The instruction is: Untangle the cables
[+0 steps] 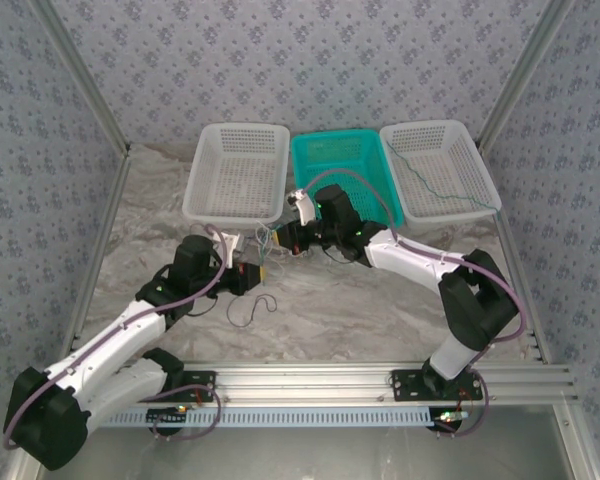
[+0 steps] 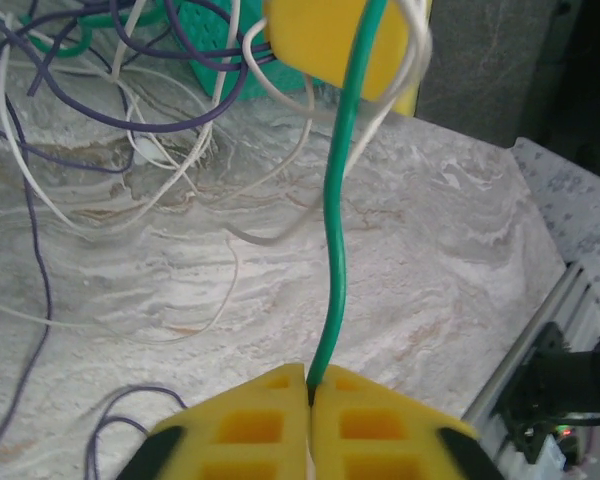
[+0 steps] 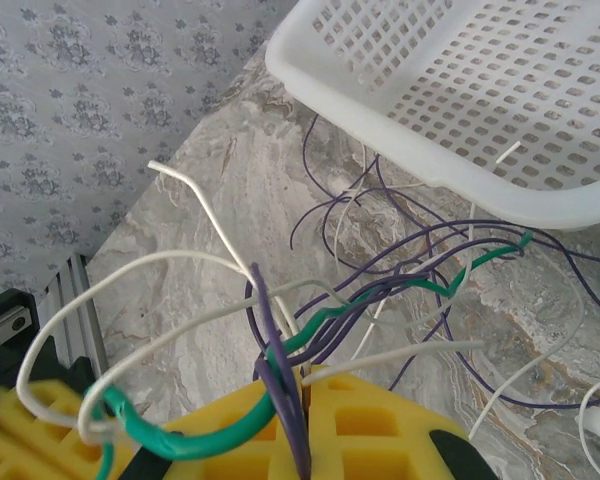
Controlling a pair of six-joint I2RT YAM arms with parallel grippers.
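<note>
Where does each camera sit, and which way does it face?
Top external: high behind, looking down on left arm, right arm, table.
Left wrist: on its arm, facing along the left gripper, shut on the green cable.
Right wrist: past the right gripper, pinching cables, toward the white basket.
Shared: the green cable, in both wrist views.

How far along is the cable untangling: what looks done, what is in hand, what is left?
Done: one green cable lies alone in the right white basket. In hand: the left end effector pinches a second green cable, which runs to the right end effector, shut on it with purple and white cables. Left: the purple and white cables lie looped together on the table.
</note>
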